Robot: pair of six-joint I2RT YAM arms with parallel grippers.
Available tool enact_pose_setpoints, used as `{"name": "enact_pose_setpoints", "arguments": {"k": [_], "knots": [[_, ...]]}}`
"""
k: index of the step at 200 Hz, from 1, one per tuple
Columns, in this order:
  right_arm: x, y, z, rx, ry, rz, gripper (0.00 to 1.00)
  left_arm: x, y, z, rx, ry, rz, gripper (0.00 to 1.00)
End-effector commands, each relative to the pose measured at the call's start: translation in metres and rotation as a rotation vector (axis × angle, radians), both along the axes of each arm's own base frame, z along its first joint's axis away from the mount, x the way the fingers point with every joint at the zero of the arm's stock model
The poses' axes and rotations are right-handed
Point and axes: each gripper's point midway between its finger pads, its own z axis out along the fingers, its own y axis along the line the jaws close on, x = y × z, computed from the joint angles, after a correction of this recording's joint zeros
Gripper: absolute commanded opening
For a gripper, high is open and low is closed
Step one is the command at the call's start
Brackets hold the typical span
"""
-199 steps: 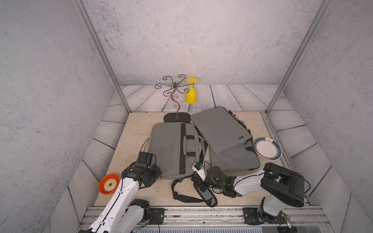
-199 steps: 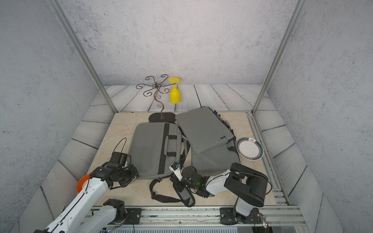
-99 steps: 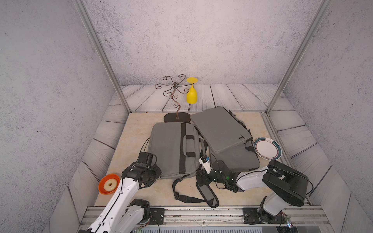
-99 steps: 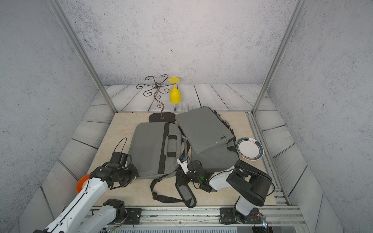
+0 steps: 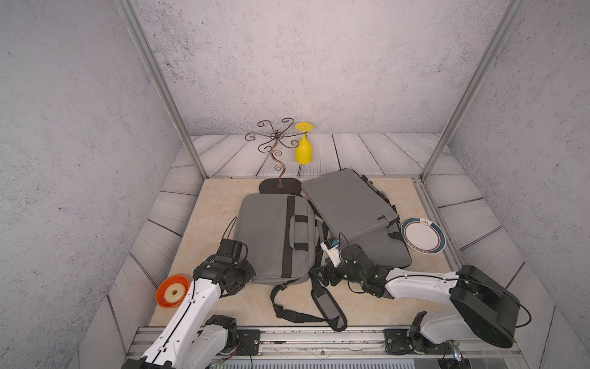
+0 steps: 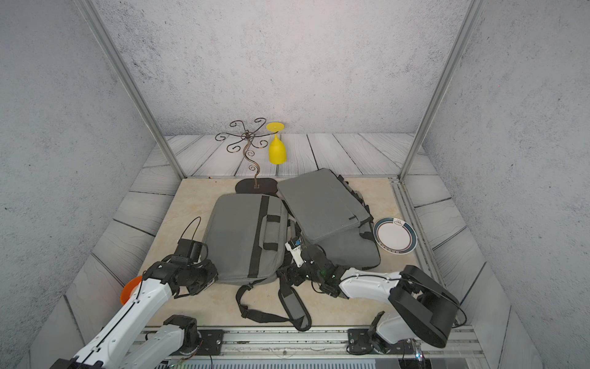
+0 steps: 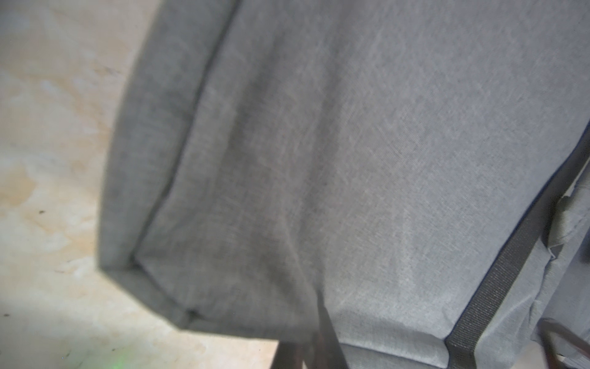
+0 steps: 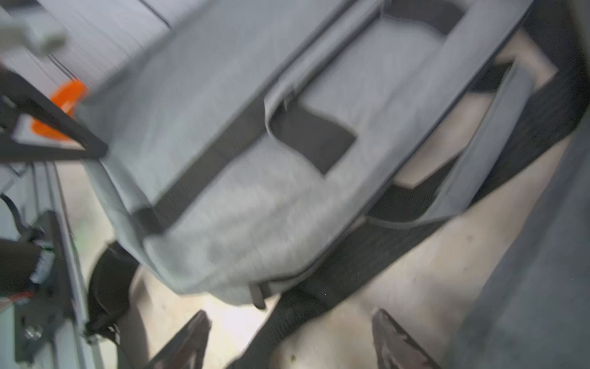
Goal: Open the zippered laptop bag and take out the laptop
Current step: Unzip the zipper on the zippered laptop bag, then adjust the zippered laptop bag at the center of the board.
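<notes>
The beige mat (image 5: 223, 204) holds three grey bags (image 5: 265, 230) and one plate (image 5: 423, 235); left gripper (image 5: 249, 276) together, right gripper (image 8: 291, 314) apart.

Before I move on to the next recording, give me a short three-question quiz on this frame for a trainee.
1. True or false: the right hand has its jaws standing apart.
2. What hangs from the metal stand? A) a yellow glass B) a red mug C) a bunch of keys
3. Fill the gap: the left hand, at the near corner of the laptop bag, is ____ (open or shut).

Key: 1 true; 2 A; 3 shut.
</notes>
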Motion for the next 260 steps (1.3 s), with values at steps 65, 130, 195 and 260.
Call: {"name": "enact_pose_setpoints", "arguments": {"k": [65, 130, 195, 260], "knots": [[0.042, 0.007, -0.027, -0.130, 0.319, -0.293, 0.83, 0.016, 0.001, 0.019, 0.020, -0.093, -0.032, 0.00], [0.047, 0.034, -0.054, -0.119, 0.399, -0.248, 0.42, 0.023, 0.001, 0.024, 0.038, -0.116, -0.062, 0.00], [0.027, 0.046, -0.027, -0.042, 0.430, -0.204, 0.00, 0.038, 0.013, 0.028, 0.150, -0.147, -0.105, 0.00], [-0.002, 0.091, 0.029, 0.088, 0.412, -0.249, 0.00, 0.109, 0.017, 0.081, 0.244, -0.250, -0.153, 0.00]]}}
